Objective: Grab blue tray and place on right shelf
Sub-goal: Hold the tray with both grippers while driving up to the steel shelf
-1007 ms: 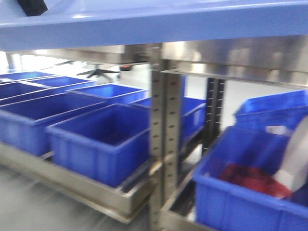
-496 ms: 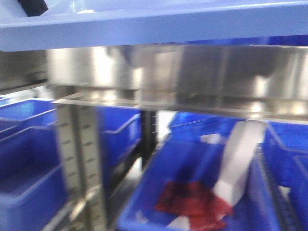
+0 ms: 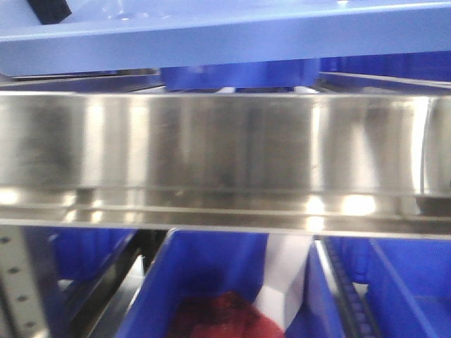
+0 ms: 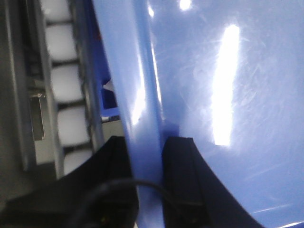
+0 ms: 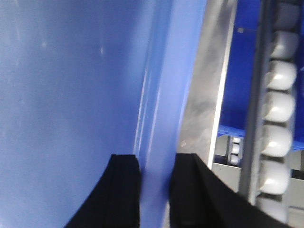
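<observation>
The light-blue tray (image 3: 232,35) spans the top of the front view, held just above the wide steel front rail of the right shelf (image 3: 225,151). My left gripper (image 4: 145,147) is shut on the blue tray (image 4: 223,85) at its left rim, one black finger on each side of the rim. On the other side, my right gripper (image 5: 156,164) is shut on the blue tray (image 5: 71,85) at its right rim. White roller tracks of the right shelf (image 5: 280,109) run beside that rim, and rollers of the right shelf (image 4: 64,95) also show left of the tray.
A dark-blue bin (image 3: 239,74) sits on the shelf behind the rail. Below the rail stands a deep blue bin (image 3: 211,282) holding red material (image 3: 222,317) and a white sheet (image 3: 285,282). A perforated steel post (image 3: 21,282) is at lower left.
The view has swung right and closer to the shelf: the rows of bins at left left the frame, and the steel front rail now fills the middle. The tray stays at the top.
</observation>
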Action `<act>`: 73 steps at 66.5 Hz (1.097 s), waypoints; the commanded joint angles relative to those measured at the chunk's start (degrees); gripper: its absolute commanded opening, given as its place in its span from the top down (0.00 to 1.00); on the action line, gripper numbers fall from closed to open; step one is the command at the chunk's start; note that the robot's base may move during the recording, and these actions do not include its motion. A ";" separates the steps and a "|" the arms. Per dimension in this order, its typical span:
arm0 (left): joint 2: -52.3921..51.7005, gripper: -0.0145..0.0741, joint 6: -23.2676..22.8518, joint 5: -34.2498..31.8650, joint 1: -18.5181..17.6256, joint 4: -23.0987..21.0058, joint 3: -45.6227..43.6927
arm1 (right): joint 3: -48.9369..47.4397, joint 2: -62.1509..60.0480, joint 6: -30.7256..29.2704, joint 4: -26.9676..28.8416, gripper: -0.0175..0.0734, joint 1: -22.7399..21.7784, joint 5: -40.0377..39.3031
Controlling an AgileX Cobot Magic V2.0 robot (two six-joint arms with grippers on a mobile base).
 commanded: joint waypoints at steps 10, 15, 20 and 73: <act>-1.67 0.89 3.09 5.60 -0.92 -0.89 -1.13 | -1.78 -1.77 -1.15 -0.69 0.75 -0.04 -5.25; -1.67 0.89 3.09 5.60 -0.92 -0.89 -1.13 | -1.78 -1.77 -1.15 -0.69 0.75 -0.04 -5.25; -1.67 0.89 3.09 5.60 -0.92 -0.89 -1.13 | -1.78 -1.77 -1.15 -0.69 0.75 -0.04 -5.25; -1.67 0.89 3.09 5.60 -0.92 -0.89 -1.13 | -1.78 -1.77 -1.15 -0.69 0.75 -0.04 -5.25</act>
